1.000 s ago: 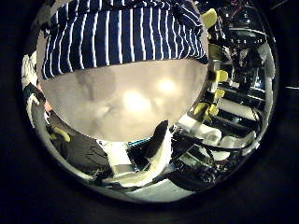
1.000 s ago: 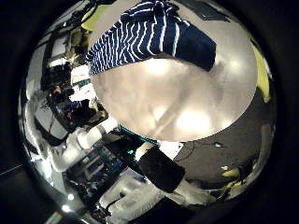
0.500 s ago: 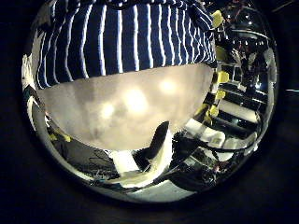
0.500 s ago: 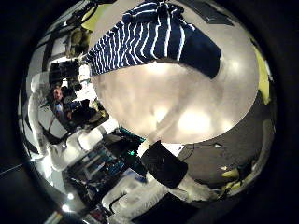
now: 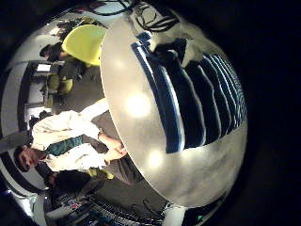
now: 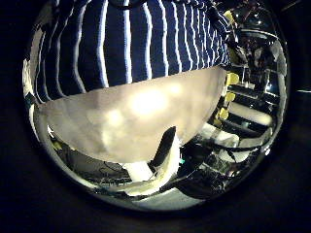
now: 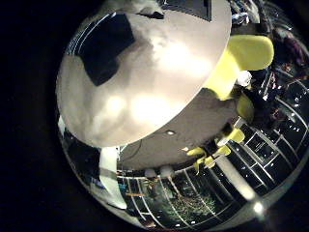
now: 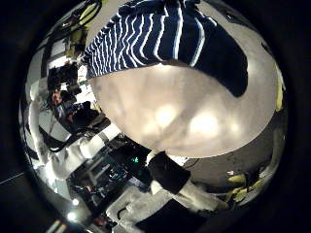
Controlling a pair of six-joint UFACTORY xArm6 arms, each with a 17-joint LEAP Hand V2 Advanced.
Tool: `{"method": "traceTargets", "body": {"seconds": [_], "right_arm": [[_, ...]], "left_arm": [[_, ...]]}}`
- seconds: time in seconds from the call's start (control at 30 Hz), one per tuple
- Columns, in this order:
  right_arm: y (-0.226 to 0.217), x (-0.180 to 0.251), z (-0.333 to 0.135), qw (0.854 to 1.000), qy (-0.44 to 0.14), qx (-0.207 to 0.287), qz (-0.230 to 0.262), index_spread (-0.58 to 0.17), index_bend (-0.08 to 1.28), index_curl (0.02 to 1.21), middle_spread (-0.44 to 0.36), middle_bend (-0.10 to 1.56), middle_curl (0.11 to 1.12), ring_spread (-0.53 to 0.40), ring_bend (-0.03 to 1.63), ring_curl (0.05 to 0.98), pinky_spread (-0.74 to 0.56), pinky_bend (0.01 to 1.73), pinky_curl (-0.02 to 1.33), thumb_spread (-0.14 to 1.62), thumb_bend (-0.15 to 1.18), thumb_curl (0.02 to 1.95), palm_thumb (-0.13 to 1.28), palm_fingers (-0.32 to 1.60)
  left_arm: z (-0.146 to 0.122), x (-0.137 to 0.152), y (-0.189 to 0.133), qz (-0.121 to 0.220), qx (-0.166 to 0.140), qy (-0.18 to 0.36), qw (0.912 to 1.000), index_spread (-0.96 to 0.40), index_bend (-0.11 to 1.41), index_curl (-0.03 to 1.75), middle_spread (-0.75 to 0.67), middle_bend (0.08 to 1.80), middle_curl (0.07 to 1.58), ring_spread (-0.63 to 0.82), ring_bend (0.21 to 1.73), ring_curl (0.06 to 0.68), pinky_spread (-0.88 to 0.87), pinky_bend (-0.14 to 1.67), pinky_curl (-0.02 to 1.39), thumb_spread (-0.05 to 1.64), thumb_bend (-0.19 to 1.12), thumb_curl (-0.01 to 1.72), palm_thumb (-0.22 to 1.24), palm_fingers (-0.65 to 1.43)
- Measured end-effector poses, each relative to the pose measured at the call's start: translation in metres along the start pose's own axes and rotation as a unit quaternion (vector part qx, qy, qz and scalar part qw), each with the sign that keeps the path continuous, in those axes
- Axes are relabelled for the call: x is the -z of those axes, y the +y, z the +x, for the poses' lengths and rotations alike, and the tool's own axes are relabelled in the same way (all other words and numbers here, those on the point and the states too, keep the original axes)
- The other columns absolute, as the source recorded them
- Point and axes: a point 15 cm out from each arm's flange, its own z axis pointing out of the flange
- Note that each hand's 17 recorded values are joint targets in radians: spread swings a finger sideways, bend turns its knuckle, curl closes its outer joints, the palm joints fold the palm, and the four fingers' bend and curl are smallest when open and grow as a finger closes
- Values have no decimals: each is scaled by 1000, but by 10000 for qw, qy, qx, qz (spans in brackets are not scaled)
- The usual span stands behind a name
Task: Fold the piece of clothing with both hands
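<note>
A striped piece of clothing (image 5: 193, 94) lies spread on a round pale table (image 5: 136, 141). In the left thumb side palm view it (image 6: 126, 44) fills much of the picture, so the left hand is close above it, over its edge and the bare table (image 6: 126, 121). The right thumb side palm view shows the clothing (image 8: 155, 34) with a plain dark part beside bare table (image 8: 170, 112). The right little finger side palm view shows a dark patch of it (image 7: 106, 48) on the table (image 7: 145, 97). A hand (image 5: 155, 16) is at the clothing's far edge.
The table's rim (image 8: 209, 155) runs close to the clothing. Chairs (image 5: 83, 42) stand beside the table, one also in the right little finger side palm view (image 7: 241, 53). Desks and equipment (image 6: 238, 116) stand beyond the table.
The clothing fills more of both thumb side palm views than before, so both palms have come closer to it. The clothing itself lies as it did.
</note>
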Motion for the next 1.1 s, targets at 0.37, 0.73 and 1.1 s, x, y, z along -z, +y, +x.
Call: {"method": "traceTargets", "body": {"seconds": [0.37, 0.73, 1.1], "right_arm": [[-61, -35, -4, 9994, 260, -106, -209, -251, 167, 255, 26, 245, 356, 130, 615, 254, 405, 599, 254, 1059, -4, 334, 549, 150], [-58, -35, 0, 9953, 823, -191, -471, -417, 391, 407, -272, 651, 532, -229, 1015, 401, -177, 883, 312, 1023, 44, 449, 881, 1308], [-21, -12, 55, 9943, 575, -886, -160, -469, 842, 747, -269, 1065, 801, -252, 1310, 598, -221, 1300, 560, 1236, 14, 451, 887, 1057]], "left_arm": [[-9, 12, 11, 109, -60, 73, 9999, 47, 154, 282, 248, 201, 373, 340, 769, 199, 449, 478, 316, 1127, -20, 252, 83, 79], [8, 24, 23, 84, -221, 93, 9997, 47, 152, 281, 250, 206, 374, 341, 766, 199, 450, 476, 315, 1127, -20, 252, 83, 81], [12, -39, -3, 85, -18, 170, 9998, 59, 151, 279, 313, 199, 364, 387, 764, 201, 461, 485, 317, 1133, -18, 256, 92, 49]]}}
